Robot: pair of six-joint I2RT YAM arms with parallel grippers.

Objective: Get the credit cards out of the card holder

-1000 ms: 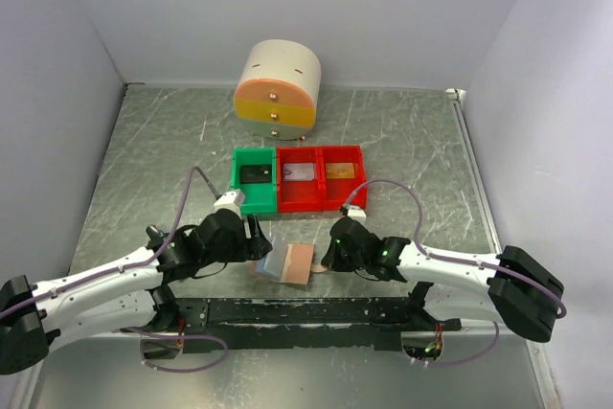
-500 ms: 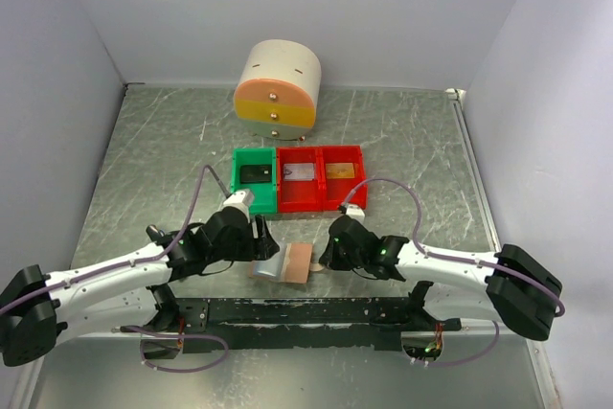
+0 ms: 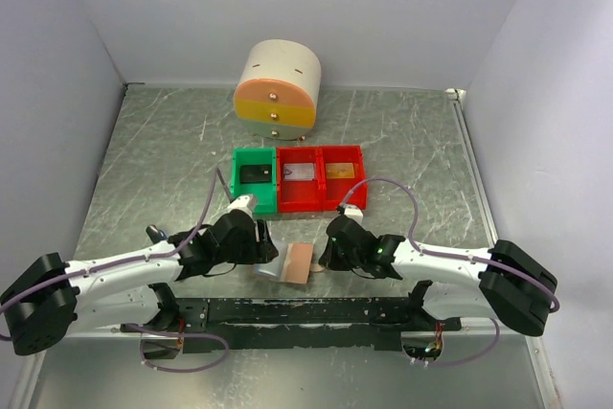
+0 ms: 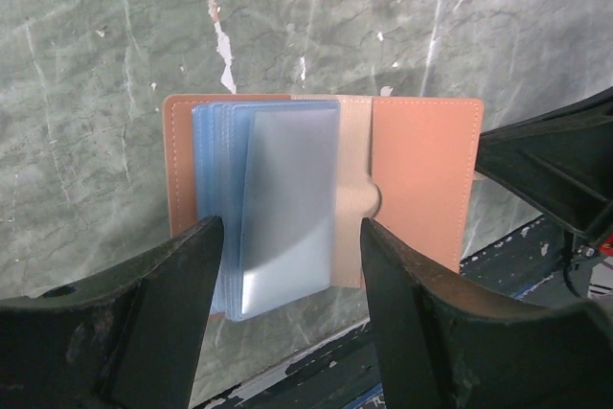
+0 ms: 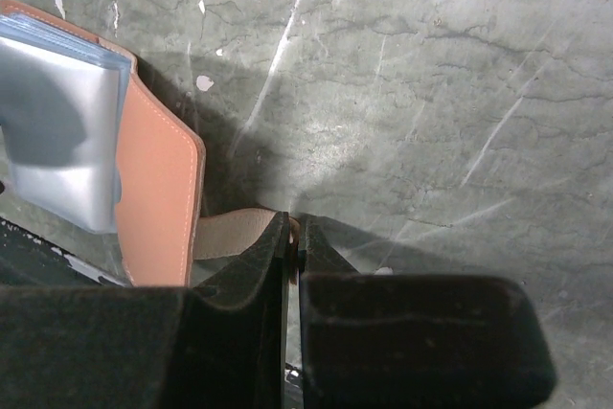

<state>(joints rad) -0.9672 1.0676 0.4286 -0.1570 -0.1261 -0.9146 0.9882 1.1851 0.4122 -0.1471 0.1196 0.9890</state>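
Your left gripper (image 4: 292, 235) hangs over the open card holder (image 4: 426, 179) with its jaws apart, one dark finger (image 4: 172, 304) at the left edge of the stacked plastic sleeves (image 4: 287, 203) and the other just right of them. Whether either finger touches the plastic cannot be told from the left wrist view. The plastic sleeves sit in the holder's left half, fanned pale blue with a silvery one on top, their lower ends sticking out past the tan cover's near edge.

Your right gripper (image 5: 294, 229) is clamped tight on the holder's tan strap (image 5: 230, 234), which runs out from the cover's right side, pinning the holder to the table (image 3: 412, 141). In the right wrist view the plastic sleeves show at upper left, lying over the tan leather.

From above, the holder lies flat on the scratched metal table near its front edge, between the two grippers, the left one (image 3: 263, 246) at its left side and the right one (image 3: 329, 256) at its right. Behind it stands a row of three bins, one green bin (image 3: 237, 179) and two red bins (image 3: 321, 200), each with a small item inside. Farther back is a round drawer unit (image 3: 277, 90) banded cream, yellow and orange.
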